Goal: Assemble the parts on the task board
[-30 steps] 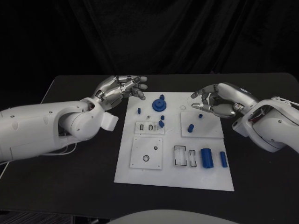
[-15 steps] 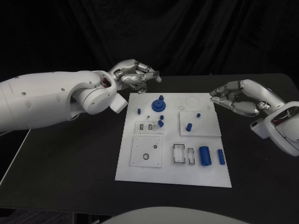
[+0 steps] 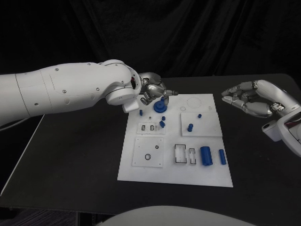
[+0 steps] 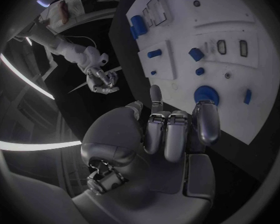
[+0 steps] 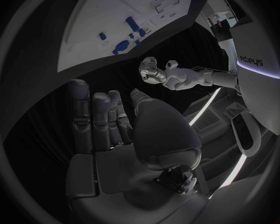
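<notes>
I have the tabletop point(image 3: 76, 155) under me with the board point(image 3: 174, 176) lying flat in its middle, long side running away from me. Most of the blue parts are on it: a round gear point(image 3: 160, 106) at the far left end, a fat cylinder point(image 3: 206, 156) and a thin peg point(image 3: 222, 157) lying side by side near the right edge, and a few small studs point(image 3: 190, 126) scattered around the middle plates.

My left hand point(image 3: 153, 89) hangs over the board's far left corner, just beside the gear, fingers curled inward. From the left wrist view the palm point(image 4: 168, 134) faces down toward the gear point(image 4: 206, 94) and I see nothing in it, so I read it as clenched on nothing; whether a fingertip touches the gear I cannot tell.

My right hand point(image 3: 253, 100) is off the board, above the bare tabletop near the far right corner, fingers loosely spread and holding nothing.

I judge I am at the approach to the gear, with no part picked up yet. Next I would need to spread the left fingers, lower them around the gear's rim, and close gently.
</notes>
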`<state>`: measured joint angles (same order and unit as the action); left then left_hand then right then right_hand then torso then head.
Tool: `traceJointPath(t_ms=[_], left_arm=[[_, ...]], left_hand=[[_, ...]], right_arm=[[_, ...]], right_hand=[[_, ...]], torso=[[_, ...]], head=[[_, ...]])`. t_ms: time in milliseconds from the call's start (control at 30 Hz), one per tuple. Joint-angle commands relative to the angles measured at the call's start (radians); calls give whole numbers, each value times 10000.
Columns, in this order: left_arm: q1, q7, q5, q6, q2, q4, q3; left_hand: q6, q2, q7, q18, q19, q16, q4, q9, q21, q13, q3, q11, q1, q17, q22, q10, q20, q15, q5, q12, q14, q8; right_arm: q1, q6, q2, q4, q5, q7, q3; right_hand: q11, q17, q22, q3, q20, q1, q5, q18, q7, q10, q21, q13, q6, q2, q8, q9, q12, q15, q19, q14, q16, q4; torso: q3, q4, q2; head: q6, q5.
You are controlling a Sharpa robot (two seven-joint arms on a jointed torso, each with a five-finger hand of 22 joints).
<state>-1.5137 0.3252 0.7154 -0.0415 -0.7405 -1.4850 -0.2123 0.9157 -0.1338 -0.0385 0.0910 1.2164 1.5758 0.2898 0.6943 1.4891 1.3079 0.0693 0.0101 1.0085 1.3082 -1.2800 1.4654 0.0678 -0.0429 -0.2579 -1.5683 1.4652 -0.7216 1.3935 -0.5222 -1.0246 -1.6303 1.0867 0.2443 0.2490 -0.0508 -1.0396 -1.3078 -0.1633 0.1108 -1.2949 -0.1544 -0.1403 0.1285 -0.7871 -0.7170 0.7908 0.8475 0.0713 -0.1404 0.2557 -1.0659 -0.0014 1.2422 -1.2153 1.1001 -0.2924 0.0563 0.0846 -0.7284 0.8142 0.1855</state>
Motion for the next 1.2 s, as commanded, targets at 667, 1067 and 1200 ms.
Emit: traceJointPath(t_ms=[667, 1067, 1200], left_arm=[[-26, 2720, 1466, -1681, 817, 487, 11], [-8, 2712, 1031, -1892, 856, 575, 13], [19, 2697, 524, -1931, 859, 717, 13]], left_hand=[[667, -149, 374, -286, 1085, -50, -33, 1352, -71, 2629, -576, 471, -117, 2626, -508, 1054, -472, -506, 306, -25, 1056, 396], [1165, -283, 243, -355, 1396, -50, -78, 844, -74, 2629, -597, 367, -86, 2626, -787, 1054, -397, -416, 71, -25, 1056, 1974], [1229, -348, 224, -348, 1369, -50, -119, 775, -99, 2629, -511, 349, 9, 2626, -770, 1054, -380, -398, 26, -25, 1056, 2203]], right_arm=[[-265, 21, 35, 132, -58, -217, -6], [-383, -263, 106, 180, -58, -73, -7], [-392, -530, 121, 128, -58, 4, -8]], right_hand=[[-38, -78, -844, 18, -24, 204, -95, 39, 58, -187, -160, -16, 171, -10, -15, -73, -100, 3, 159, -166, 130, -18], [-63, -74, -840, 63, -15, 390, -54, 40, 81, -206, -160, -38, 232, 9, -9, -104, -107, 23, 166, -178, 138, -22], [-65, -91, -845, 67, -15, 398, -52, 44, 83, -224, -181, -21, 237, 7, -10, -105, -119, 24, 175, -190, 154, -19]], torso=[[197, 110, 217], [247, 161, 396], [274, 165, 464]], head=[[119, 259], [343, 288], [473, 266]])
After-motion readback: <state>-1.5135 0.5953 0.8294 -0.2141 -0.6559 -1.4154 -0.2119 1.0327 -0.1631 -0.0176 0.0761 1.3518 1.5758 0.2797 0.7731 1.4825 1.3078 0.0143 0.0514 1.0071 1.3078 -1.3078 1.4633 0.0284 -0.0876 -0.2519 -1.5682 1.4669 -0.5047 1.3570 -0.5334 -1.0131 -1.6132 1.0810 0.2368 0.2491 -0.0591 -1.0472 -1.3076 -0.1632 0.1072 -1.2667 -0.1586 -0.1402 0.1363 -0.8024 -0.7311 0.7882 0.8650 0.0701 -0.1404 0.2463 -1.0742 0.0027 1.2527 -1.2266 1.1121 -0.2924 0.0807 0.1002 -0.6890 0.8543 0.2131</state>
